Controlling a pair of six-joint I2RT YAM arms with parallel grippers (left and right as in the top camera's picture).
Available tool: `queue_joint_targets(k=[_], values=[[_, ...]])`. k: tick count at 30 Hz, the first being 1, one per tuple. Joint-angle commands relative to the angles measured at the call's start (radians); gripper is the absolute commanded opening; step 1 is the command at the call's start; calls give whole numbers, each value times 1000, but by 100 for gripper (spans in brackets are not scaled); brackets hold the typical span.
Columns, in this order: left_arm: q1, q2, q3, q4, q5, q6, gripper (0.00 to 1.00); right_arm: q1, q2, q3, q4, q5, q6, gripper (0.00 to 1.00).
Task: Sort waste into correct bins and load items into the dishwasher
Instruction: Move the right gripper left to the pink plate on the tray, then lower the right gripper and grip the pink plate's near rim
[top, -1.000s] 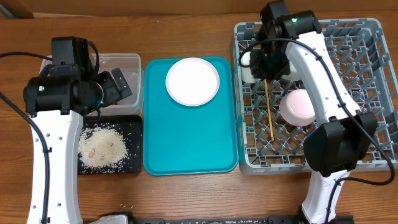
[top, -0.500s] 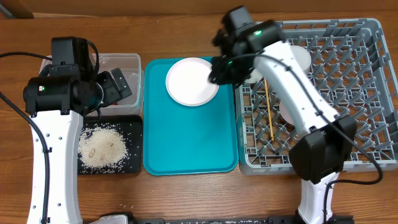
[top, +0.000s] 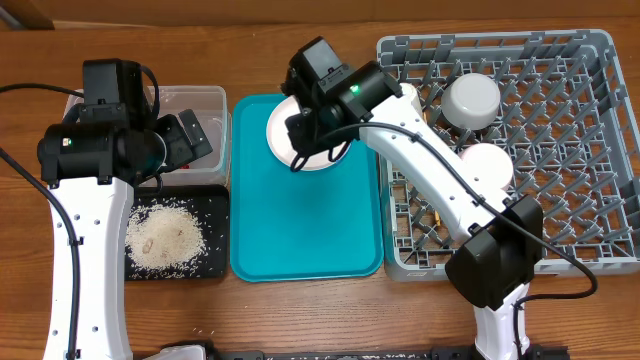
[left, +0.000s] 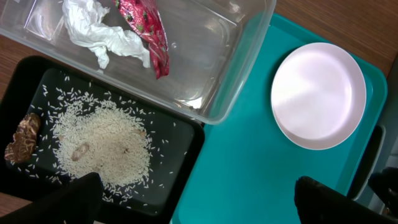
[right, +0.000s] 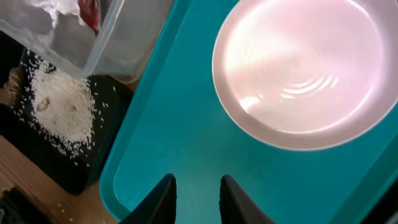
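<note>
Step in hand: by judgement, pickup of the plate (top: 276, 132) for loading into the dish rack (top: 590, 60). It is the only dish seen outside the rack.
Plate location: flat on the teal tray (top: 300, 230), at the tray end toward the far edge of the desk (top: 300, 310), about mid-width. The right arm (top: 425, 165) partly covers it in the overhead view.
Right fingers (right: 166, 196): parted by a narrow gap, with nothing between them and touching nothing. They hang over bare tray just beside the plate rim.
Reason for pose: the plate lies flat, so a grasp probably needs one finger over the rim. A position beside the rim suits that approach.
Left fingers (left: 68, 202): spread wide and empty. They are held near the left edge, above the border between the clear tub (left: 249, 74) and the black tray (left: 183, 140), out of the right arm's working area.
Waste status: the tissue (left: 99, 34) and red wrapper (left: 148, 34) lie in the tub. The rice (left: 106, 143) with brown bits lies in the black tray. A few grains lie loose on the desk by the near edge.
Rack contents: two bowls (top: 472, 100) sit among the pegs, left of the rack's middle.
</note>
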Motion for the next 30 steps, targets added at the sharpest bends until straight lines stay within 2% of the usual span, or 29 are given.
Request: queue_joint_targets(k=[1, 12, 18, 24, 30], values=[[4, -2, 9, 2, -13, -3, 100, -1, -7, -33, 37, 11, -3, 26], [4, -2, 9, 2, -13, -3, 100, -1, -6, -132, 147, 10, 3, 26], [4, -2, 9, 1, -13, -3, 100, -1, -6, -217, 311, 10, 3, 26], [4, -2, 9, 1, -13, -3, 100, -1, -6, -321, 476, 10, 4, 58], [4, -2, 9, 2, -13, -3, 100, -1, -4, -337, 518, 11, 4, 61]])
